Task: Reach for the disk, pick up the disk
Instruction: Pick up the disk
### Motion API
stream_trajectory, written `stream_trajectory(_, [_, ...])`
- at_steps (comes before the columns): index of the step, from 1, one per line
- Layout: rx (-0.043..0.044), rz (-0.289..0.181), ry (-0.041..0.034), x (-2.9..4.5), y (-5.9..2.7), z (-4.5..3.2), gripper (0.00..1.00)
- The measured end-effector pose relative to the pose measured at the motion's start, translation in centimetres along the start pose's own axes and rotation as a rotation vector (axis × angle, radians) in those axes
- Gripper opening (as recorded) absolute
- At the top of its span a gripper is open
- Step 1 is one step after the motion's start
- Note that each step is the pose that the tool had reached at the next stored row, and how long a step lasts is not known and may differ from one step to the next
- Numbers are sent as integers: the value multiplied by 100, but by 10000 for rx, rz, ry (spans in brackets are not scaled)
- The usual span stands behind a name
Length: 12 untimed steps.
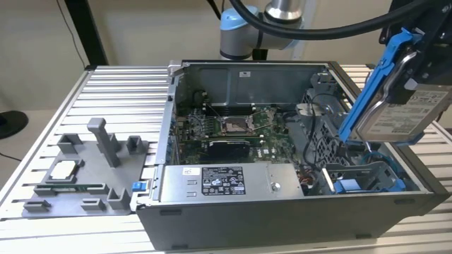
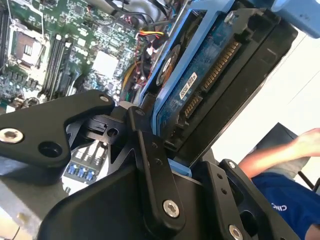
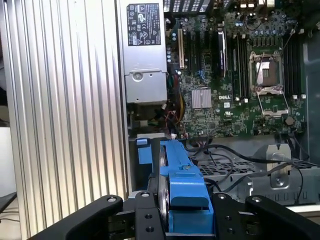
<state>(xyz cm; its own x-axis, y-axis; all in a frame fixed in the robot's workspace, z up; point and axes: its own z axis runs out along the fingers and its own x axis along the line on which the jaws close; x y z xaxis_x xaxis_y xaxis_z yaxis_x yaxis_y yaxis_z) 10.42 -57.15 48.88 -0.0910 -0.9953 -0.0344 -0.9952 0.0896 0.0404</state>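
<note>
The disk (image 1: 404, 112), a silver-grey drive with a white label in a blue bracket (image 1: 373, 79), hangs tilted in the air above the open computer case's end at the exterior view's right. My black gripper (image 1: 422, 63) is shut on its upper end. In the second wrist view the disk (image 2: 212, 82) shows its blue circuit side and connector, clamped between the black fingers (image 2: 150, 165). The first wrist view looks down the disk's blue bracket edge (image 3: 181, 182), with my gripper (image 3: 182, 217) closed around it.
The open computer case (image 1: 282, 214) holds a green motherboard (image 1: 233, 127), a grey power supply box (image 1: 226, 182) and an empty blue drive bay (image 1: 353, 182). At the exterior view's left, a grey fixture plate (image 1: 78, 182) carries a small square chip (image 1: 62, 170). A person's arm (image 2: 280, 150) is nearby.
</note>
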Motion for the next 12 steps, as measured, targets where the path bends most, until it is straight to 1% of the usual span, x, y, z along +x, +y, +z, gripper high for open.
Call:
stream_trajectory(4, [0, -1, 1, 54, -10, 0, 0])
stream_trajectory(12, [0, -1, 0, 62, -12, 0, 0])
